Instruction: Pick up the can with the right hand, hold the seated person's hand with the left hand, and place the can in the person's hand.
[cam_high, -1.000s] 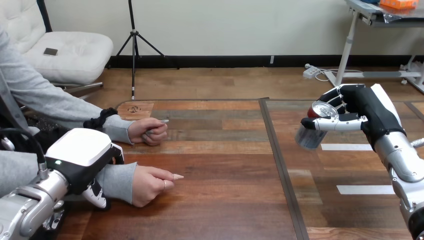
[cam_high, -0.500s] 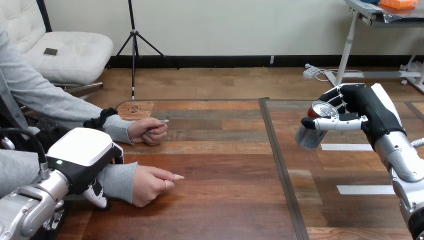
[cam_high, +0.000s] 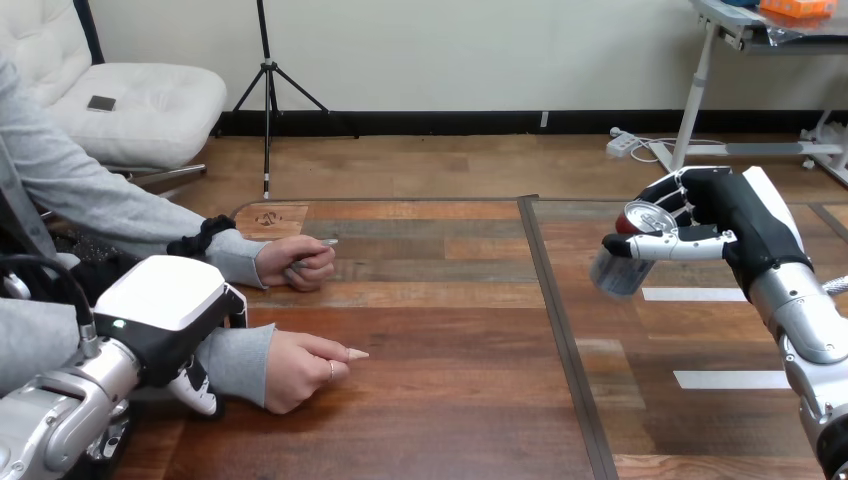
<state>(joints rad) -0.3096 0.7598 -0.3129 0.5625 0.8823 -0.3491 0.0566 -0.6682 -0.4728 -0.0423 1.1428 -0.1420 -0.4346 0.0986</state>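
At frame right, the right robot hand is clamped on the tilted drink can, clear of the bench, ready for delivery. At lower left, the left robot hand lies over the wrist behind the person's hand, likely to steady it. Whether it grips, I cannot tell.

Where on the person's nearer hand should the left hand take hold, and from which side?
Probably at the sleeved wrist, from above: the person's nearer hand lies loosely curled on the table, and the left hand is over that sleeve.
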